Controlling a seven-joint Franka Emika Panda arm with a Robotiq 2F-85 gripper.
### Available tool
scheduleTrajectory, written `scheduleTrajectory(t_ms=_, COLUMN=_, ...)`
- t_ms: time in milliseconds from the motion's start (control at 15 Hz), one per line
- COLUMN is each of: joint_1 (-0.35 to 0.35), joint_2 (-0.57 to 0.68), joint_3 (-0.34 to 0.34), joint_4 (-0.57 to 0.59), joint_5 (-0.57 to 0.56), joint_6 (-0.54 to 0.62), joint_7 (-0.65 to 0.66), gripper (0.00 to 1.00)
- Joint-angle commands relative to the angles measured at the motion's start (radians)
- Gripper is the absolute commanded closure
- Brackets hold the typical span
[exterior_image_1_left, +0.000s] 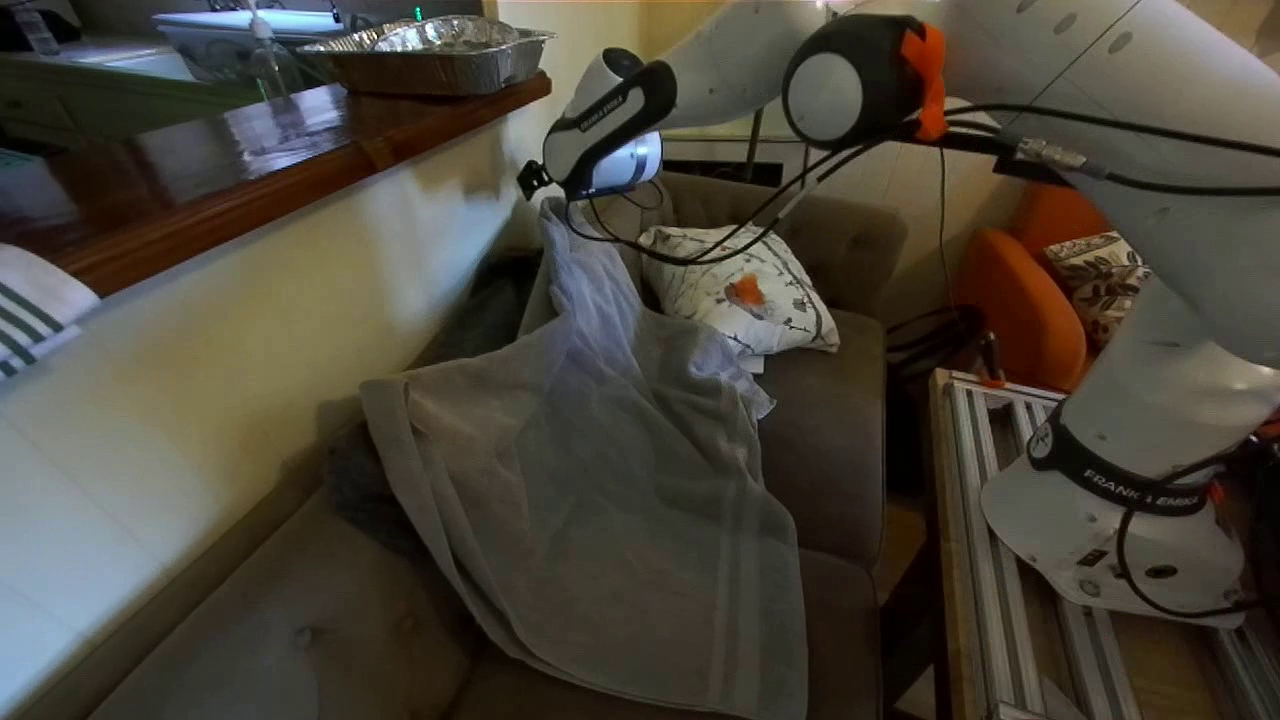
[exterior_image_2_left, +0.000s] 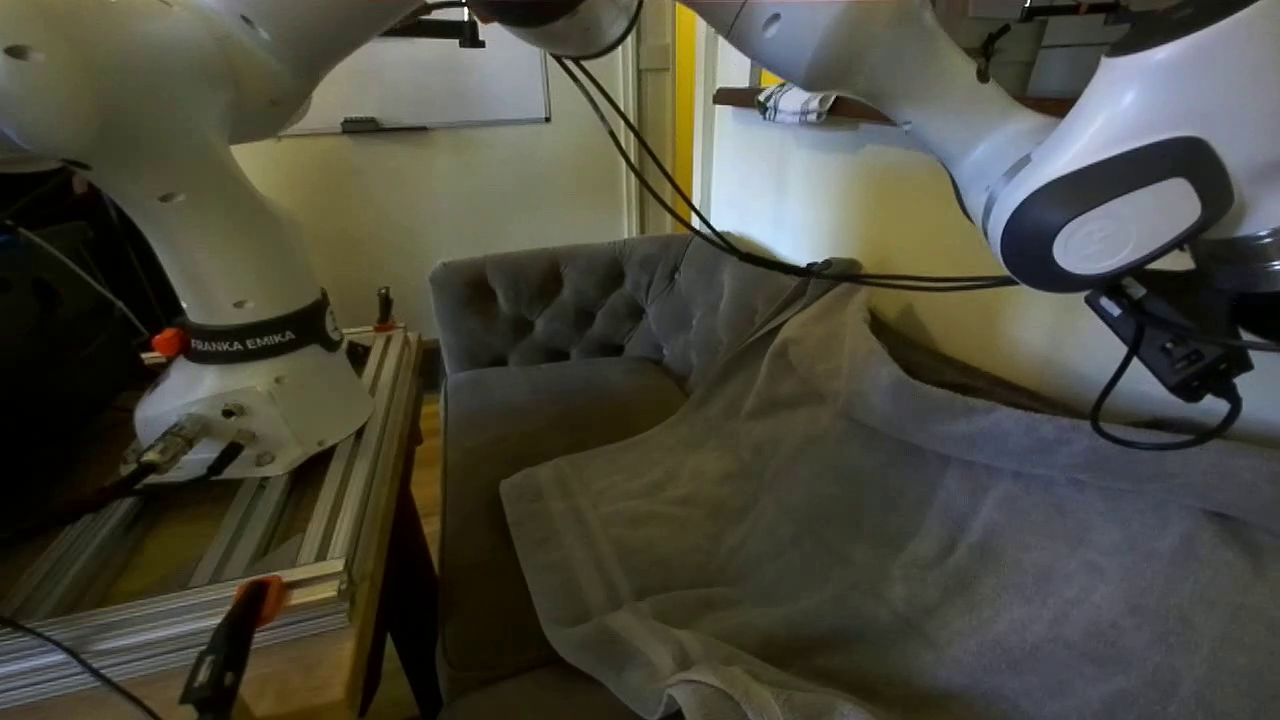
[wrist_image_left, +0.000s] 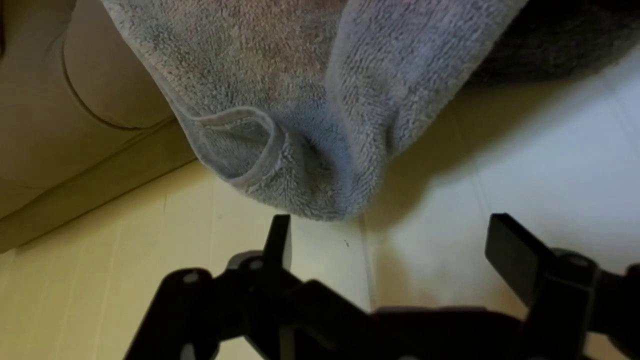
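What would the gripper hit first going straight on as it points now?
Probably the gray towel: in the wrist view its bunched end shows ahead of the open gripper, with the pale wall behind. Depth is unclear; it could slip past and meet the wall.

Dim, soft shadows, glare on counter (exterior_image_1_left: 215, 162)

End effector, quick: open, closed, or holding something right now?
End effector: open, jaws wide apart and holding nothing; the gray towel lies ahead of them in the wrist view, not gripped.
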Motion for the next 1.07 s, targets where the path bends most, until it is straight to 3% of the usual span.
scheduleTrajectory(t_ms=0, joint_1=-0.075, joint_2=-0.170, joint_3=0.122, joint_4=-0.236, joint_5=0.035, joint_6=0.032, joint_7=-0.122, gripper=0.00)
scheduleTrajectory(t_ms=333, joint_1=-0.116, joint_2=-0.302, joint_3=0.130, joint_4=-0.440, joint_5=0.007, joint_6=-0.007, joint_7=-0.184, gripper=0.00)
scheduleTrajectory(t_ms=600, joint_1=-0.180, joint_2=-0.394, joint_3=0.190, joint_4=-0.614, joint_5=-0.049, joint_6=0.040, joint_7=-0.296, gripper=0.00)
scheduleTrajectory(t_ms=733, joint_1=-0.270, joint_2=-0.439, joint_3=0.301, joint_4=-0.706, joint_5=-0.051, joint_6=0.120, joint_7=-0.429, gripper=0.00)
scheduleTrajectory(t_ms=867, joint_1=-0.335, joint_2=-0.483, joint_3=0.367, joint_4=-0.802, joint_5=-0.082, joint_6=0.196, joint_7=-0.488, gripper=0.00)
scheduleTrajectory(t_ms=1000, joint_1=-0.447, joint_2=-0.525, joint_3=0.500, joint_4=-0.901, joint_5=-0.067, joint_6=0.295, joint_7=-0.605, gripper=0.00)
